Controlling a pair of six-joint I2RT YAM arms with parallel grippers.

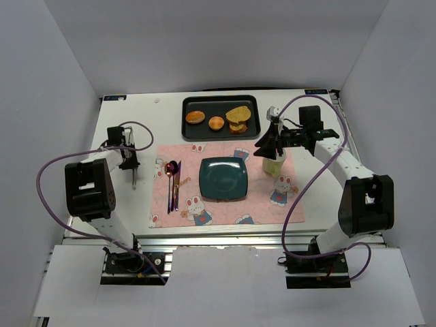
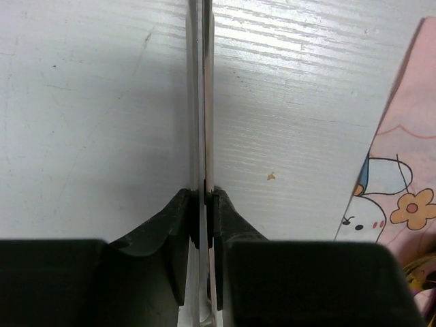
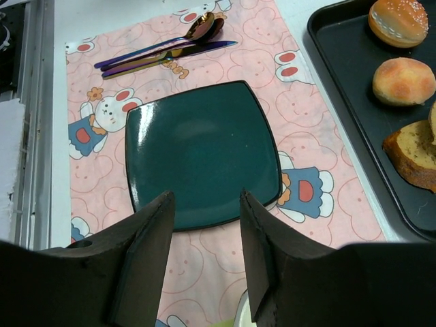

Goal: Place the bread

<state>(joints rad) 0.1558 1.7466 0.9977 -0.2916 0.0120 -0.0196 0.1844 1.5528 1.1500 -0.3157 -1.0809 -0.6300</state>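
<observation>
Both buns sit on the tray (image 1: 204,105) at 12 o'clock from the plate (image 1: 223,178). The oval bun (image 1: 195,116) is at the tray's 9 o'clock end. The round bun (image 1: 216,122) is just beside it toward 3 o'clock, and the toast (image 1: 238,118) is beyond that. Neither bun is on the plate yet.

The right gripper (image 3: 204,204) hangs at the plate's 2 o'clock, above a cup (image 1: 274,165) on the mat (image 1: 266,208). Its jaws stand moderately apart with nothing between them. The left gripper (image 2: 203,197), at the plate's 9 o'clock and off the mat, is clamped on a pair of metal tongs (image 2: 202,102) seen edge-on.

The buns look light, and their glossy crust is likely slick. If they are real bread they would be soft and would dent under a hard squeeze. I cannot tell real bread from a stiff model.

The best hold is probably across the widest part, low on the sides, closing only until the bun stops slipping. The oval bun is better spanned across its short axis. The round bun lies close to the toast, so the jaws should come down at its 12 and 6 o'clock sides and not between the two.
</observation>
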